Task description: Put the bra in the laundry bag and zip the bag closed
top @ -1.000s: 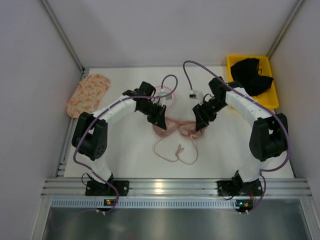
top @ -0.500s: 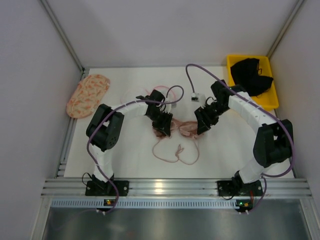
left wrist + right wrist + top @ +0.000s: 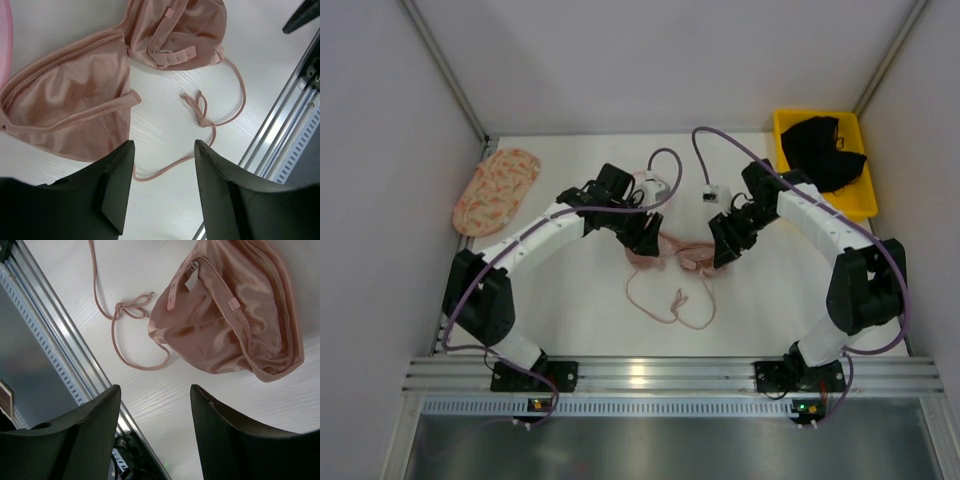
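Left end effector (image 3: 164,150) and its arm hide most of the bag (image 3: 643,181); only some pink rim shows. It and the right end effector (image 3: 155,395) are partly open and empty, just above the bra (image 3: 670,255) lying on the surface (image 3: 580,300).

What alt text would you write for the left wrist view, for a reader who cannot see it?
A pale pink bra lies crumpled on the white table, its thin straps looping toward the metal rail at the right. The left claw hangs above it, open and empty, its two dark fingers filling the lower edge.
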### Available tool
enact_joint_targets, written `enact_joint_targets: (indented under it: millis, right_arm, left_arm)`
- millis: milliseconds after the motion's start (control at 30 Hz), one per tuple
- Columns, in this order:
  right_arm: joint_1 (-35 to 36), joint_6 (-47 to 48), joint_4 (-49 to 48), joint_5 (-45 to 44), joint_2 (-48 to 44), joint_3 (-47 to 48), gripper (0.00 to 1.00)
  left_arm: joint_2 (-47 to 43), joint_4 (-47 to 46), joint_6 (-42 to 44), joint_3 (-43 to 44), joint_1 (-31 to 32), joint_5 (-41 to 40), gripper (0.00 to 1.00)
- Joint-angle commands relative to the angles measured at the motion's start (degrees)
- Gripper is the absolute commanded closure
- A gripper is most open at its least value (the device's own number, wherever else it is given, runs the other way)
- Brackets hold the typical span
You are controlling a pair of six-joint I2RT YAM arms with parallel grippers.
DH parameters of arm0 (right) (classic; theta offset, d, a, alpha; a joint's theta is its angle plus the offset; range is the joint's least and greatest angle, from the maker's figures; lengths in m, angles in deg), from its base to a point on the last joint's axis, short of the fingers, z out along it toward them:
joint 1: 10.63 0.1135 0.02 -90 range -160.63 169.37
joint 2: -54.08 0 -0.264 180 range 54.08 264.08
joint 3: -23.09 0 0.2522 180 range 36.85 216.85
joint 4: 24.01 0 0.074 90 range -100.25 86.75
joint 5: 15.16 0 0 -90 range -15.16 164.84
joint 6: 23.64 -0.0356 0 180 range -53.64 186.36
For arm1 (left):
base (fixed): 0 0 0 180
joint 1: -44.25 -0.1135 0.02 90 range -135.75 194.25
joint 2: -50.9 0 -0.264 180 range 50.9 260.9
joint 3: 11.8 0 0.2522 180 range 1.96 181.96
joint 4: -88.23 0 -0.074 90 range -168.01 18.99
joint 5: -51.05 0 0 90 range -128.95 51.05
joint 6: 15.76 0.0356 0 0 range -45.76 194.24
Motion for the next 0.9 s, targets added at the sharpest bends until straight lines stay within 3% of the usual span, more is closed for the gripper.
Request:
enact_joint_targets:
  millis: [0,233,467,867]
  right_arm:
    - [-0.4,-0.4,-2.3,0.2,-2.4,1.3,0.42]
    - [-4.4,-5.2,-4.8,0.7,-6.1,-1.8,0.43]
    - [-14.2,-5.6,-3.6,1.8,-12.0,-5.9,0.43]
    - [-19.3,-3.3,-1.4,0.3,-21.4,-10.9,0.43]
  left_arm:
    - [-4.0,1.5,6.1,-3.7,3.4,-2.6,0.44]
    - [-0.6,-4.3,1.1,-7.6,12.1,-9.5,0.45]
    - [4.3,-12.8,-6.6,-11.0,22.0,-17.5,0.40]
    - [12.9,-16.7,-4.2,-8.7,25.9,-23.7,0.39]
